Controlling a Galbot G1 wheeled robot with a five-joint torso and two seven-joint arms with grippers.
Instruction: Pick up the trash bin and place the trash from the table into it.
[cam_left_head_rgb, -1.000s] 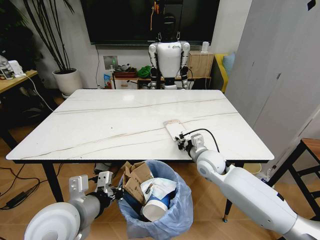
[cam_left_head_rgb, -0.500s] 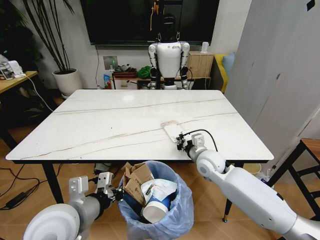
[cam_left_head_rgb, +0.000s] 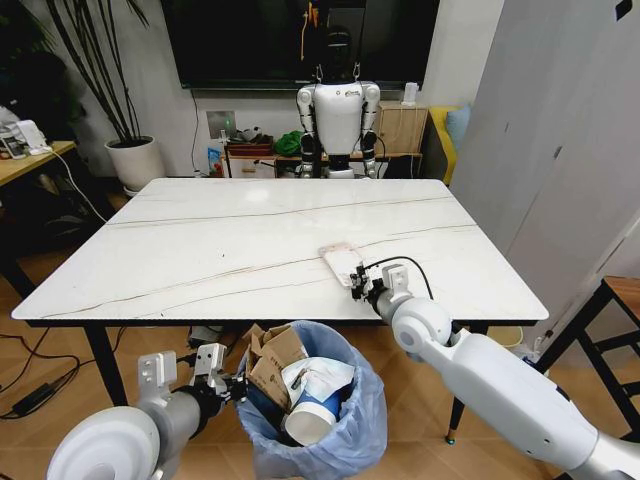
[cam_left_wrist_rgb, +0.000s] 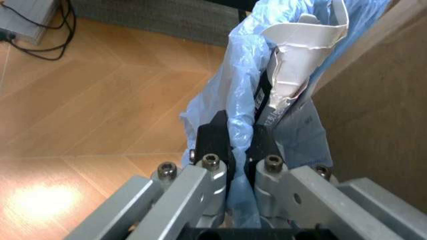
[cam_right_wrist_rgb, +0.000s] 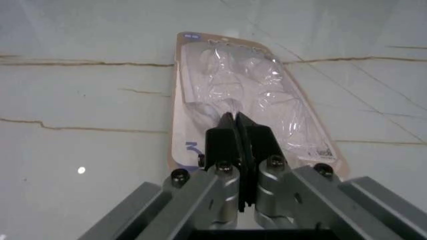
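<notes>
Flat white-and-clear plastic blister packet w/ tan card border (cam_left_head_rgb: 341, 260) at the R gripper, seen against large white marble-look table w/ thin brown veins (cam_left_head_rgb: 200, 250), right of centre, near the front edge. Long axis runs front-to-back, slightly skewed: far end tilts toward robot's left, near end toward right gripper (cam_left_head_rgb: 357, 287). In right wrist view the packet (cam_right_wrist_rgb: 247, 107) extends straight away from the gripper (cam_right_wrist_rgb: 235, 120), blue-marked end nearest. R gripper jaws clenched together, tips on the packet's near half; can't tell if any film is pinched between them. R arm reaches in over the table's front edge from the right. Rest of tabletop bare around the packet, wide room to left and back; front edge just beside the gripper. Small round trash bin lined w/ crinkled light-blue plastic bag (cam_left_head_rgb: 345, 425) sits below the front edge, left of the packet, mouth up, partly under the table lip. Inside: torn brown cardboard box (cam_left_head_rgb: 270, 362), blue paper cup (cam_left_head_rgb: 315, 412), white paper. L gripper (cam_left_head_rgb: 232, 387) at bin's left rim, low, jaws clamped on the blue bag edge; left wrist view shows the black fingers (cam_left_wrist_rgb: 217, 137) pinching a fold of the bag (cam_left_wrist_rgb: 247, 65). Wood floor around bin.
</notes>
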